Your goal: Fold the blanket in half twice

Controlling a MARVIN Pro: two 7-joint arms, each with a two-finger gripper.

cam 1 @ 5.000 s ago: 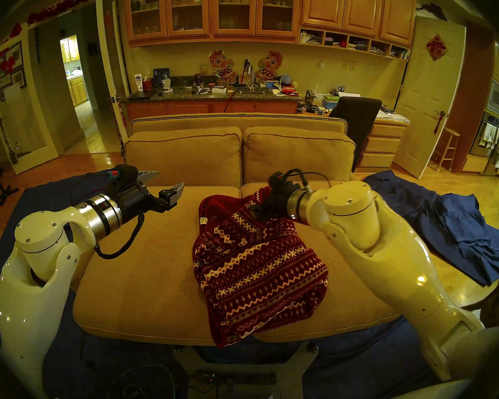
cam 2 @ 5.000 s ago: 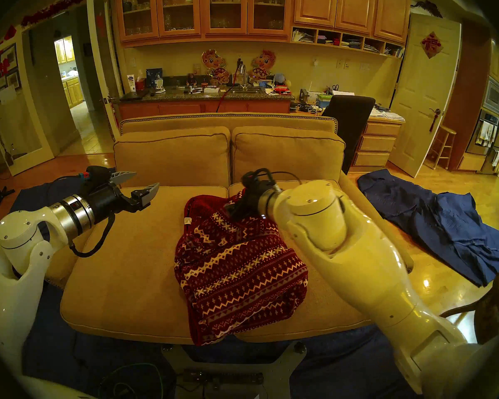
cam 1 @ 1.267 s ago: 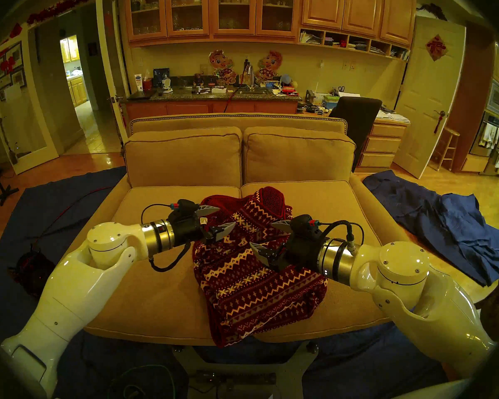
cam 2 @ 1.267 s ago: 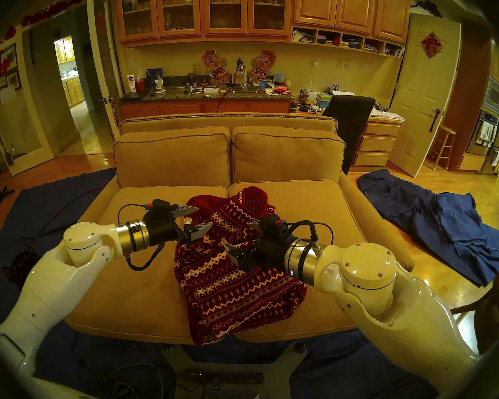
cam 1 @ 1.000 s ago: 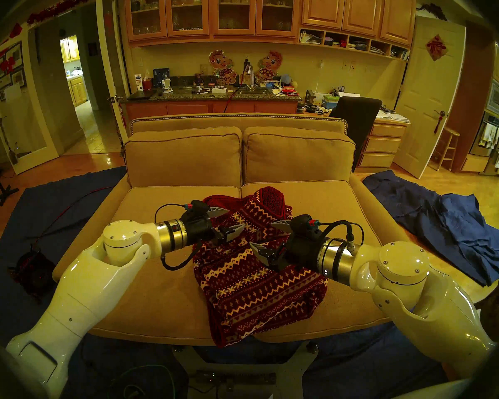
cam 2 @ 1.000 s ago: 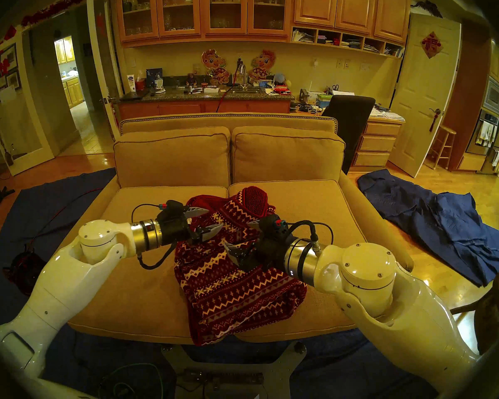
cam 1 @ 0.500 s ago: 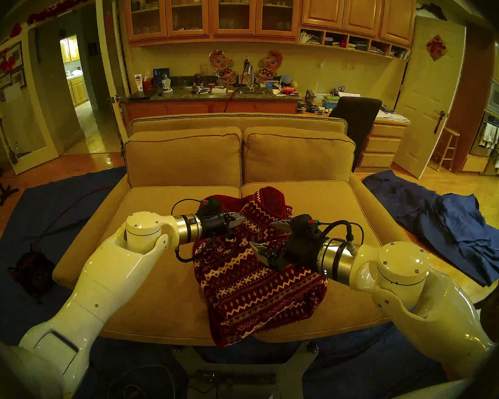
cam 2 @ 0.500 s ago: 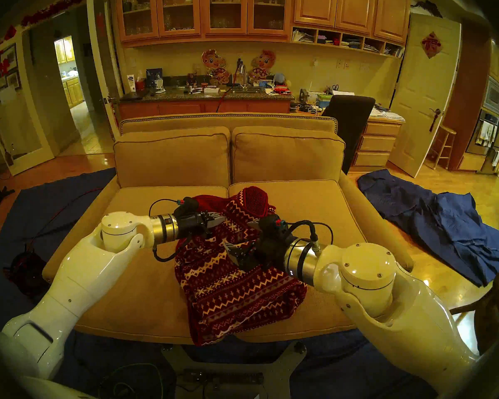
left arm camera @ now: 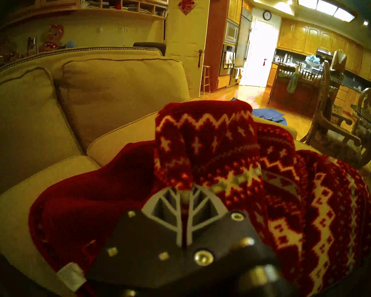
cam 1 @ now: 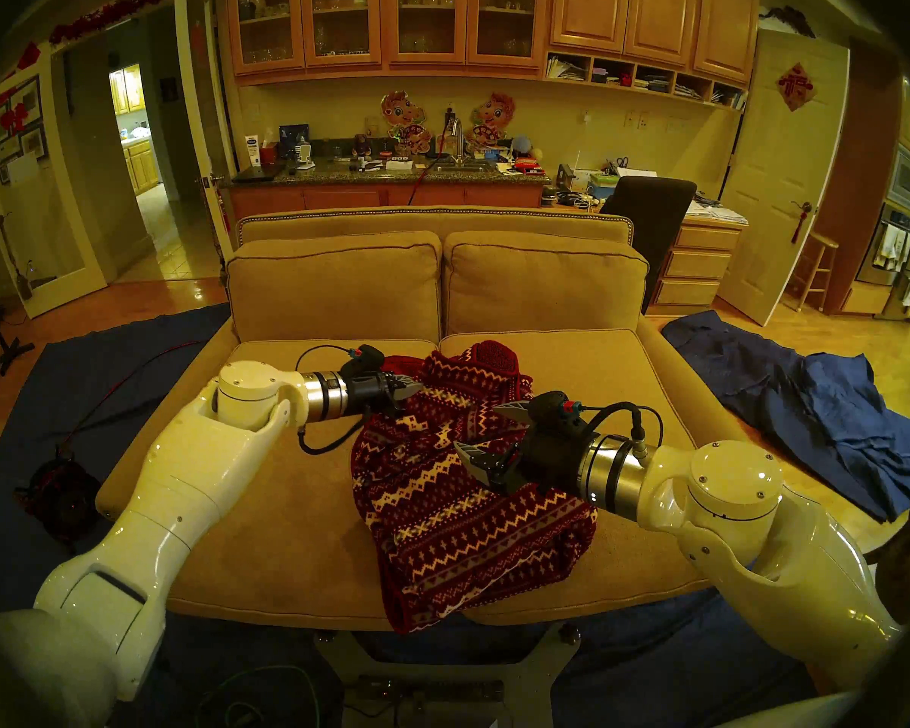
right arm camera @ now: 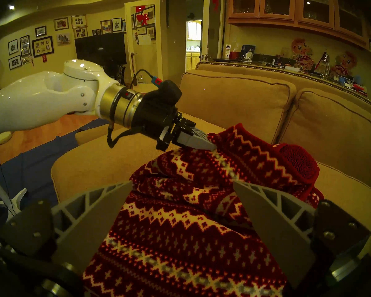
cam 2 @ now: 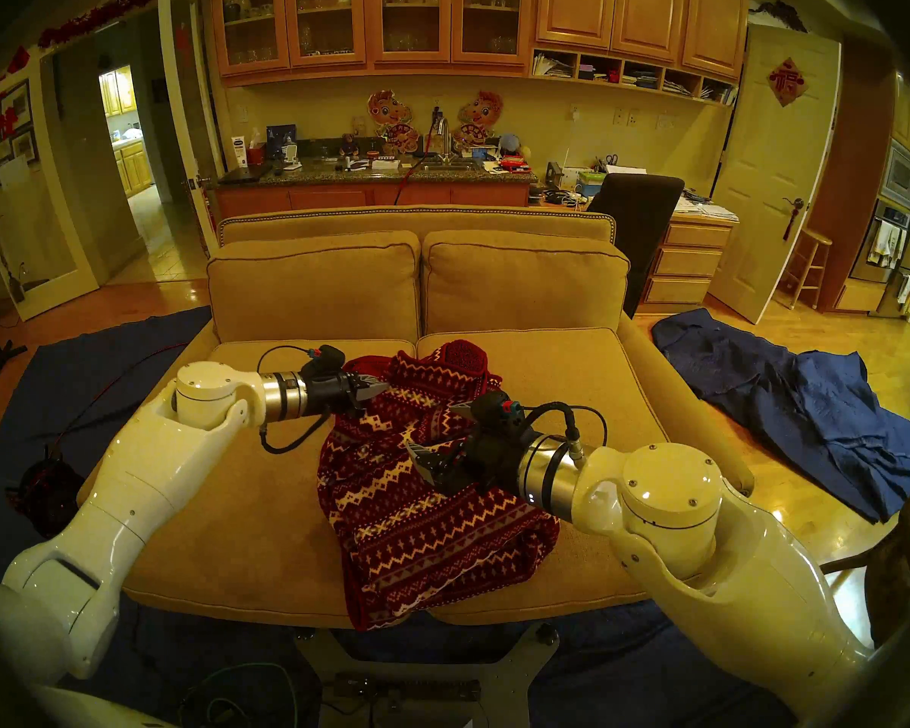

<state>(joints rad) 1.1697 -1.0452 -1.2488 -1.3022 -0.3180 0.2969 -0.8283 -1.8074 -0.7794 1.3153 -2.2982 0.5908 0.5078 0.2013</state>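
Note:
The dark red patterned blanket (cam 1: 458, 506) lies crumpled in a heap on the middle of the sofa seat, its near end hanging over the front edge. My left gripper (cam 1: 416, 388) is shut on a fold at the heap's far left side; the left wrist view shows cloth (left arm camera: 201, 144) pinched between the closed fingers (left arm camera: 169, 195) and rising in a ridge. The right wrist view shows that same pinch (right arm camera: 210, 145). Open and empty, my right gripper (cam 1: 487, 430) hovers just over the heap's right middle, its fingers (right arm camera: 107, 206) spread above the pattern.
The tan sofa seat (cam 1: 285, 501) has two back cushions (cam 1: 337, 285) behind the heap. A wrinkled blue cloth (cam 1: 810, 422) lies on the floor at the right, a dark blue floor sheet (cam 1: 101, 385) at the left. A wooden chair (left arm camera: 330, 129) stands beyond the sofa's right end.
My left gripper pushed into the heap's far left side, shut on a fold, then drew back to the left, lifting the fold into a ridge. The right arm drew back and is now still.

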